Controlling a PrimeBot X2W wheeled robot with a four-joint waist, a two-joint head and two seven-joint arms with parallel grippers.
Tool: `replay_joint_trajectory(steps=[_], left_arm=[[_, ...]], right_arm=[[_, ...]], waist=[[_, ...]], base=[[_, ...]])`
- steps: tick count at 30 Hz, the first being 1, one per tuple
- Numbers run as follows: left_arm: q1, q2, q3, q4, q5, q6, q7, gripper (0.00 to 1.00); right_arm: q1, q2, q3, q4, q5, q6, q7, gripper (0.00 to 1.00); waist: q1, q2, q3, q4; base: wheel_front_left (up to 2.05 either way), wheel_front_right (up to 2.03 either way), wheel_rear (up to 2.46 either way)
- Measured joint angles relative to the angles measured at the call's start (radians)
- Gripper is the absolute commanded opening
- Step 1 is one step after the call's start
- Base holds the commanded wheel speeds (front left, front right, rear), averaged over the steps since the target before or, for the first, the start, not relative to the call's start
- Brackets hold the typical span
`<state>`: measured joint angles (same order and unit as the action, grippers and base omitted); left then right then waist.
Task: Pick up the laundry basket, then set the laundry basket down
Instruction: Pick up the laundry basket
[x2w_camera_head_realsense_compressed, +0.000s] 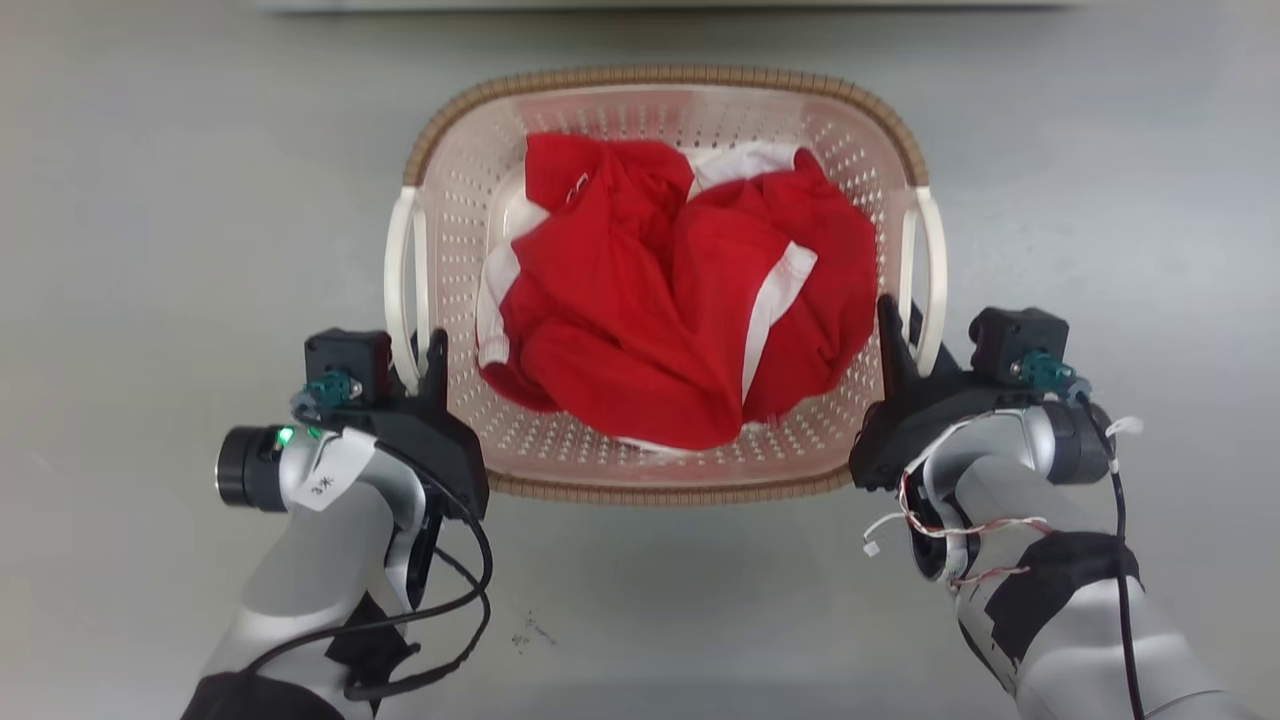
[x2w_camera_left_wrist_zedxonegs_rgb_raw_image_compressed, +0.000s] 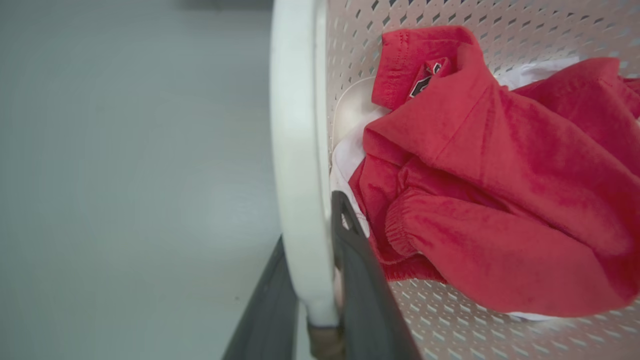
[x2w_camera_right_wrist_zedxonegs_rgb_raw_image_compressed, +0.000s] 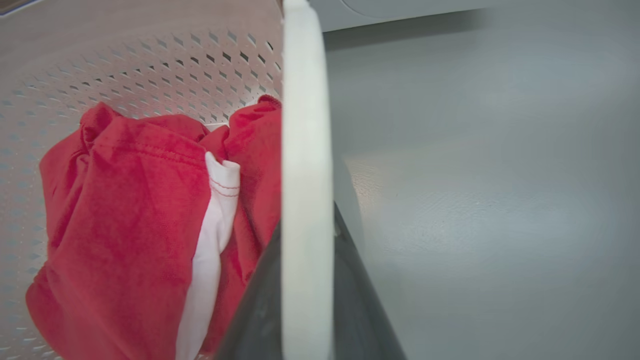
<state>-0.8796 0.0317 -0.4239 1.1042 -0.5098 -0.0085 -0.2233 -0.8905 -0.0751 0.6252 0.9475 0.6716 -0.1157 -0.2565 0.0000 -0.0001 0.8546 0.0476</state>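
Observation:
The laundry basket (x2w_camera_head_realsense_compressed: 660, 78), cream with perforated walls and a brown woven rim, is centred in the head view and holds a crumpled red and white garment (x2w_camera_head_realsense_compressed: 680, 300). My left gripper (x2w_camera_head_realsense_compressed: 425, 350) is shut on the basket's white left handle (x2w_camera_head_realsense_compressed: 400, 270). In the left wrist view its dark fingers (x2w_camera_left_wrist_zedxonegs_rgb_raw_image_compressed: 360, 280) pinch that handle (x2w_camera_left_wrist_zedxonegs_rgb_raw_image_compressed: 295, 150) from both sides. My right gripper (x2w_camera_head_realsense_compressed: 900, 335) is shut on the white right handle (x2w_camera_head_realsense_compressed: 935, 260), which runs between its fingers (x2w_camera_right_wrist_zedxonegs_rgb_raw_image_compressed: 260, 310) in the right wrist view. Whether the basket rests on the floor is unclear.
Grey floor (x2w_camera_head_realsense_compressed: 160, 220) surrounds the basket on all sides. A pale appliance base (x2w_camera_head_realsense_compressed: 660, 4) runs along the far edge, also seen beyond the handle as a white curved front (x2w_camera_right_wrist_zedxonegs_rgb_raw_image_compressed: 400, 10). Loose cables hang from both wrists.

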Motion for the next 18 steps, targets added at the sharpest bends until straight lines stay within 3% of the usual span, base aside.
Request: replay_joint_trajectory(steps=[18], left_arm=[[0.166, -0.004, -0.061, 0.085, -0.061, -0.002, -0.007, 0.00]], right_arm=[[0.183, 0.010, 0.158, 0.031, 0.176, -0.004, 0.030, 0.00]], waist=[[-0.0001, 0.0000, -0.263, -0.026]], base=[[0.00, 0.00, 0.00]])
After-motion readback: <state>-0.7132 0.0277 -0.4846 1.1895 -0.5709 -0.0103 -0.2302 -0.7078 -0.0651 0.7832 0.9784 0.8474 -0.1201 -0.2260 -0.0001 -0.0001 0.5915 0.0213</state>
